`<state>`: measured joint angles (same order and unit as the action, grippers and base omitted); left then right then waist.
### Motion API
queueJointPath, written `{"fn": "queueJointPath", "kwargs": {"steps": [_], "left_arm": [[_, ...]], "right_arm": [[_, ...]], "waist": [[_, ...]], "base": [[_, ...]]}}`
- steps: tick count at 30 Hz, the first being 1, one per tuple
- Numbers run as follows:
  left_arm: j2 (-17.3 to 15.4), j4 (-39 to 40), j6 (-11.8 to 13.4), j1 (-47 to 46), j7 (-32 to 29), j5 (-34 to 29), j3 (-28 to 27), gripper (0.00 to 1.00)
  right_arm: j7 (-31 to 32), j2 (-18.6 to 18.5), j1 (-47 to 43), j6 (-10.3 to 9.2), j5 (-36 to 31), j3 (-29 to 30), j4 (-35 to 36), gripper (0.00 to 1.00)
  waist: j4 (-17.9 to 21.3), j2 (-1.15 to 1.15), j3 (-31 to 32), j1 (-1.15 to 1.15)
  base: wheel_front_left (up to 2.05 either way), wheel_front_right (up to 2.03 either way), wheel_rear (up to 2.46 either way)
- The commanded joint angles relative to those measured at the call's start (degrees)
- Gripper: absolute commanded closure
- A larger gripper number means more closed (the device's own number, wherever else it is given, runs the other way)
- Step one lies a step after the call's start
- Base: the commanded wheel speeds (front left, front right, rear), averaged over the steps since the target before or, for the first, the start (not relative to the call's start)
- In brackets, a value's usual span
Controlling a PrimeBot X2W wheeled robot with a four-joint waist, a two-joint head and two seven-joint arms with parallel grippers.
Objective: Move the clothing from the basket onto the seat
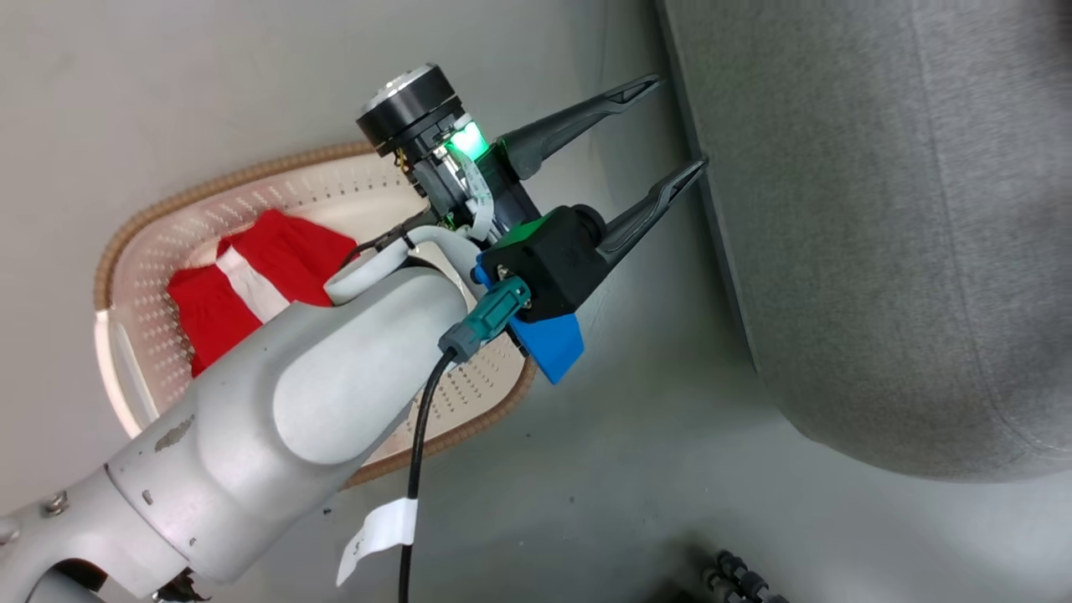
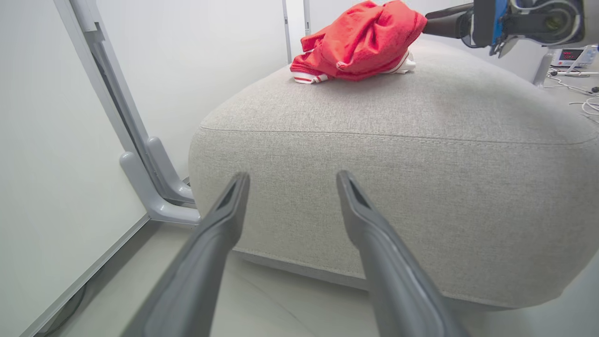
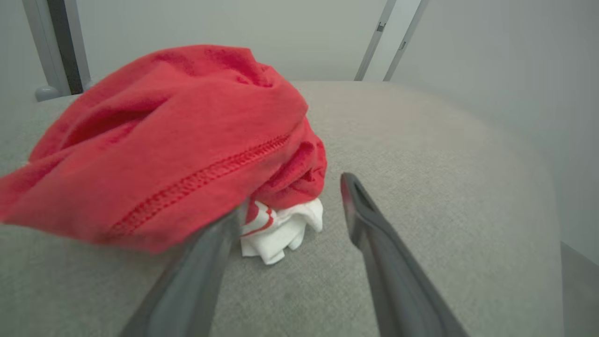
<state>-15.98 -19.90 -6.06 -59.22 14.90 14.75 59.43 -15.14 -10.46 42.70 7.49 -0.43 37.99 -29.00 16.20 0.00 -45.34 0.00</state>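
The left tool [image 1: 675, 126] stood wide and empty between basket [image 1: 138, 285] and seat [image 1: 879, 209]. One red garment [image 1: 251, 276] lay in the basket; the other garment [image 2: 360, 42] lay bunched on the seat, with the right tool [image 3: 291, 195] wide open just beside it.

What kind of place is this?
Probably a test room rather than a home: pale panel walls in grey metal frames, an instrument with cables on the floor, a grey seat beside a laundry basket.
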Motion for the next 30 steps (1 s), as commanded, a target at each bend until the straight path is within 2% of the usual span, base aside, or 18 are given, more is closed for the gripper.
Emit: {"fn": "queueJointPath", "kwargs": {"steps": [1,11,18,19,21,22,30], "left_arm": [[0.32,-0.23,0.41,0.96,0.31,0.4,-0.63,0.0],[1.13,1.95,2.81,9.37,0.36,2.38,-7.41,0.0],[1.46,3.7,5.13,16.95,0.37,2.51,-16.8,0.0],[1.46,3.7,5.13,16.95,0.37,2.51,-16.8,0.0],[1.75,4.28,5.64,19.99,0.36,2.04,-21.18,0.0],[1.75,4.28,5.64,19.99,0.36,2.04,-21.18,0.0],[3.7,5.48,5.7,28.75,0.37,0.42,-32.59,0.0]], "right_arm": [[-0.02,0.4,-2.53,0.01,0.6,-0.1,0.69,0.0],[-0.02,3.07,-14.18,0.01,-0.8,-5.23,10.15,0.0],[-0.02,2.17,-17.66,0.01,1.38,-13.9,16.26,0.0],[-0.02,2.17,-17.66,0.01,1.38,-13.9,16.26,0.0],[-0.01,2.45,-18.53,0.01,1.47,-18.36,17.7,0.0],[-0.01,2.45,-18.53,0.01,1.47,-18.36,17.7,0.0],[-0.01,3.61,-20.69,0.01,2.61,-26.88,19.34,0.0]], "waist": [[0.16,0.0,2.94,0.0],[-0.87,0.0,15.09,0.0],[-4.69,0.0,22.57,0.0],[-4.69,0.0,22.57,0.0],[-6.65,0.0,25.04,0.0],[-6.65,0.0,25.04,0.0],[-11.86,0.0,31.35,0.0]], "base": [[0.0,0.0,0.0],[0.0,0.0,0.0],[0.0,0.0,0.0],[0.0,0.0,0.0],[0.0,0.0,0.0],[0.0,0.0,0.0],[0.0,0.0,0.0]]}}
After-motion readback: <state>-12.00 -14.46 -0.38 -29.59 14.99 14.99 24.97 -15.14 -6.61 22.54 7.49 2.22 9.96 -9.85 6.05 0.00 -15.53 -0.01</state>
